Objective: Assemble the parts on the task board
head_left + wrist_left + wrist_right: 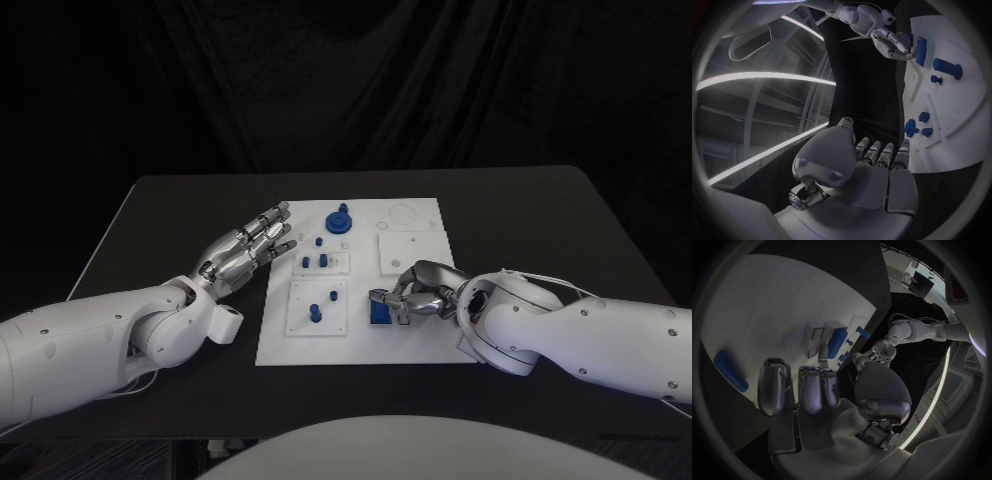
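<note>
The white task board (pixel 418 345) lies mid-table. My right hand (pixel 415 298) is held above its near right part, fingers curled down over an oblong blue block (pixel 381 314). In the right wrist view the thumb and one fingertip (pixel 823 354) sit on either side of the near end of the blue block (pixel 837 342). My left hand (pixel 251 246) hovers flat at the board's left edge, fingers straight and apart, holding nothing. A round blue knob part (pixel 340 220) stands at the board's far side. Small blue parts (pixel 319 262) and pegs (pixel 315 314) stand in the left plates.
Another oblong blue piece (pixel 729 371) lies on the board beside my right hand. A white plate covers part of the board's right half. Bare black table (pixel 173 215) surrounds the board, with wide margins left and right. The left wrist view shows the right hand (pixel 893 44) beside the block (pixel 921 50).
</note>
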